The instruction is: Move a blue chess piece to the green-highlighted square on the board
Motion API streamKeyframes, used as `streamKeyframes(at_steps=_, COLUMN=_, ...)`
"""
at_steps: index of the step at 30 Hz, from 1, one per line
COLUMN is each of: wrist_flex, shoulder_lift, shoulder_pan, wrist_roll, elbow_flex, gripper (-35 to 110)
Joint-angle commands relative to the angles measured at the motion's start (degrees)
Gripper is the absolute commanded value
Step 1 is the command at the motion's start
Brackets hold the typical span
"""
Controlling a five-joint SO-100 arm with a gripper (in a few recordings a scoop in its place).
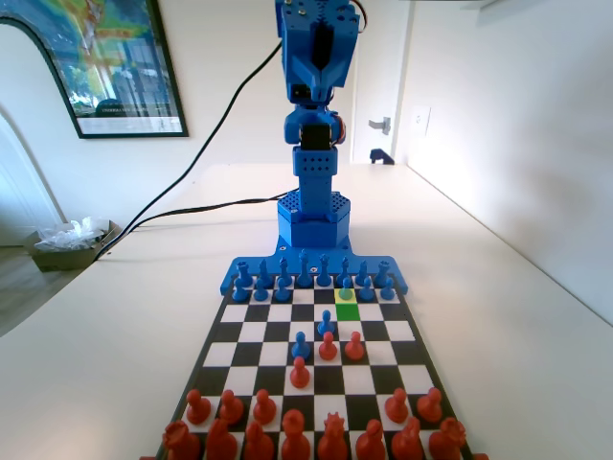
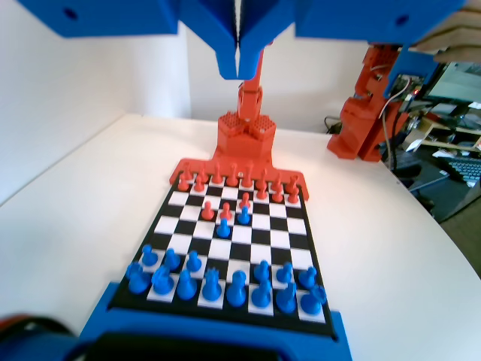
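Note:
The board (image 1: 403, 332) lies with blue pieces at its far end in the fixed view. The green-highlighted square (image 1: 347, 311) holds no piece. Just behind it, a blue chess piece (image 1: 346, 290), a pawn, stands on the paler yellow square; in the wrist view the same pawn (image 2: 194, 261) stands in the near pawn row. Two more blue pawns (image 1: 327, 321) (image 1: 301, 344) are advanced toward the middle. My gripper (image 2: 239, 71) hangs high above the board's blue end, jaws pressed together with nothing between them.
Three red pawns (image 1: 328, 346) stand mid-board close to the advanced blue ones. Red pieces (image 1: 293, 436) fill the near rows in the fixed view. The blue arm's base (image 1: 313, 218) stands behind the board. A black cable (image 1: 182, 206) runs over the table at the left.

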Motion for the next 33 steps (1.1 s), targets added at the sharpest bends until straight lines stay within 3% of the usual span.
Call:
streamKeyframes(at_steps=1, wrist_flex=3.25, shoulder_lift=-3.78, shoulder_pan=0.26, wrist_roll=0.00, elbow_flex=-7.29, gripper=1)
streamKeyframes(at_steps=13, wrist_flex=6.42, shoulder_lift=-23.47, shoulder_pan=-2.90, wrist_roll=11.34, elbow_flex=-20.92, gripper=1)
streamKeyframes(at_steps=33, wrist_flex=-10.81, shoulder_lift=-45.79, shoulder_pan=-5.01, wrist_roll=38.32, elbow_flex=-17.58, gripper=1)
